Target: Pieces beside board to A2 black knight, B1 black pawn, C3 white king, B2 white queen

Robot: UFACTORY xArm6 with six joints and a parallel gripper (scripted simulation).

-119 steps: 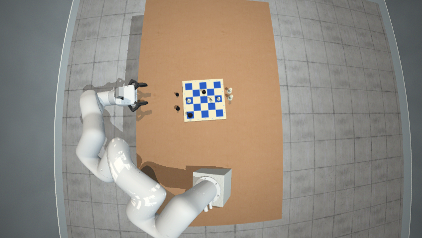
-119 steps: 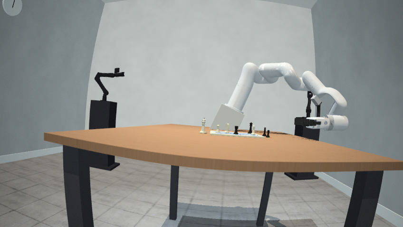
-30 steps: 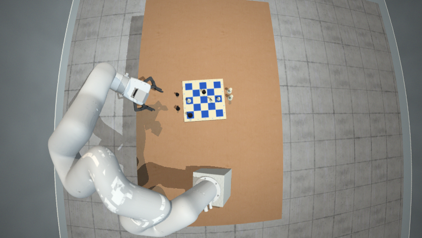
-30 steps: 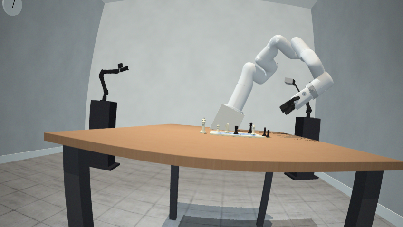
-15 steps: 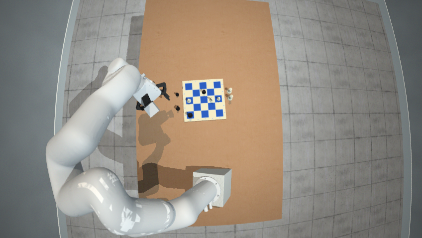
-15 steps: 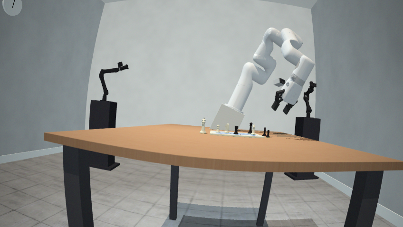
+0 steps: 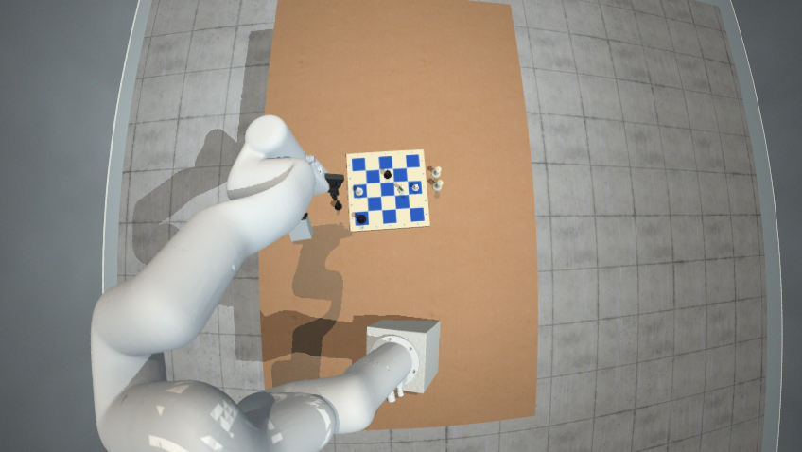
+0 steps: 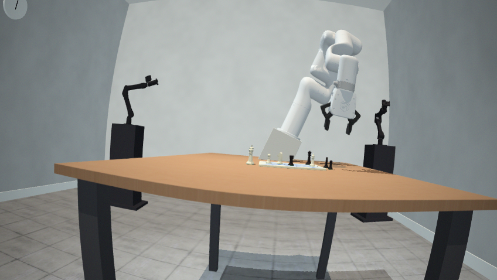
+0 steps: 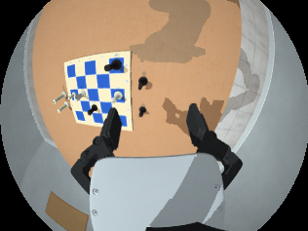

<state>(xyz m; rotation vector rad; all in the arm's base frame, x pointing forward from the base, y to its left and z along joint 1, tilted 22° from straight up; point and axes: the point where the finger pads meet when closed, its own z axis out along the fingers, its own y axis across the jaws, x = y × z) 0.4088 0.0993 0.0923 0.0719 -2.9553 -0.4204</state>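
Even, bright lighting; arm [image 7: 184, 280] casts hard-edged, jagged shadows across table [image 7: 404, 73] and floor [image 7: 618, 224]; strong fisheye bending at frame edges; wrist view coarse, circularly vignetted; no glare.

— What's the arm doing on your end?

— I see the white six-joint arm [image 8: 302, 104] rising from its pale grey block base [image 8: 278, 146] at the far side, then folding sharply at the top, elbow high, with the last link hanging almost straight down.

— And the gripper?

— The black two-finger gripper [image 8: 340, 122] points down, well above the surface, on the right in my exterior view. Its jaws are spread to their widest with nothing between them. In the wrist view I see both dark fingers splayed either side of the white wrist housing [image 9: 155, 207].
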